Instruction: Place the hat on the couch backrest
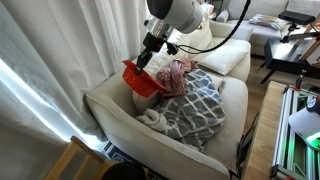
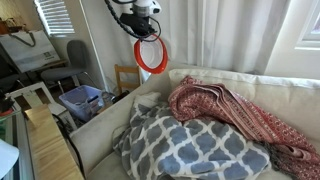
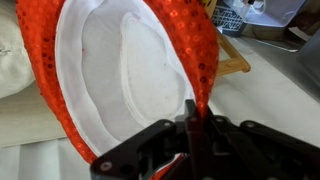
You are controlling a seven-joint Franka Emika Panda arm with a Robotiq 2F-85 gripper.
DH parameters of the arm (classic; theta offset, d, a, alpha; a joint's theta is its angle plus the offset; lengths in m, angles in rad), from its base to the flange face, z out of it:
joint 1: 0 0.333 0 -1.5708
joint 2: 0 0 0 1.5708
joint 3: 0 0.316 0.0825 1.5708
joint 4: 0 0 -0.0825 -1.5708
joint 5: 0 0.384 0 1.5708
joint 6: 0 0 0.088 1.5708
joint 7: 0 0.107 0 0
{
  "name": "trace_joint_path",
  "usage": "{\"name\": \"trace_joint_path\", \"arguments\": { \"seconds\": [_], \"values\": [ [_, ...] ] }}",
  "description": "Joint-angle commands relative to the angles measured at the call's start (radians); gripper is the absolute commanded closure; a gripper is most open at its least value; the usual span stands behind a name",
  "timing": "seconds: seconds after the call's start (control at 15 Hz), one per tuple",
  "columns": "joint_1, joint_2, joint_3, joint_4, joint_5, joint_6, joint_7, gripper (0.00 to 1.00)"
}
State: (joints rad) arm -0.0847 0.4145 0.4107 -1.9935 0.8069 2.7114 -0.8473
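Note:
My gripper [image 1: 147,57] is shut on the brim of the small bright red hat [image 1: 143,80] and holds it in the air. In an exterior view the hat [image 2: 151,55] hangs with its open white inside facing the camera, as a red ring below the gripper [image 2: 147,32], above the couch backrest [image 2: 230,82]. In the wrist view the hat [image 3: 120,60] fills the picture, its whitish inside facing the camera, with its red sequinned brim pinched between the black fingers [image 3: 192,118]. The cream backrest [image 1: 108,98] lies just under the hat beside the curtain.
A reddish-pink knitted bundle [image 1: 177,72] [image 2: 240,115] and a grey-and-white patterned blanket [image 1: 200,105] [image 2: 185,145] lie on the couch seat. White curtains [image 1: 70,50] hang behind the couch. A wooden chair [image 2: 126,78], a blue basket [image 2: 82,100] and desks stand nearby.

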Motion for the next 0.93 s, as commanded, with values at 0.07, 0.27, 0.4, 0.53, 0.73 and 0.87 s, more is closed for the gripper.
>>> {"name": "trace_joint_path", "arguments": {
  "seconds": [0.07,0.27,0.4,0.53,0.73,0.87],
  "values": [
    [0.011,0.113,0.015,0.178,0.079,0.001,-0.071,0.99],
    [-0.016,0.221,0.077,0.352,0.182,0.058,-0.131,0.99],
    [-0.019,0.305,0.097,0.468,0.237,0.121,-0.170,0.99],
    [-0.020,0.402,0.114,0.575,0.286,0.221,-0.226,0.99],
    [-0.053,0.568,0.186,0.747,0.375,0.353,-0.348,0.99],
    [-0.095,0.678,0.277,0.853,0.419,0.445,-0.463,0.99]
  ]
}}
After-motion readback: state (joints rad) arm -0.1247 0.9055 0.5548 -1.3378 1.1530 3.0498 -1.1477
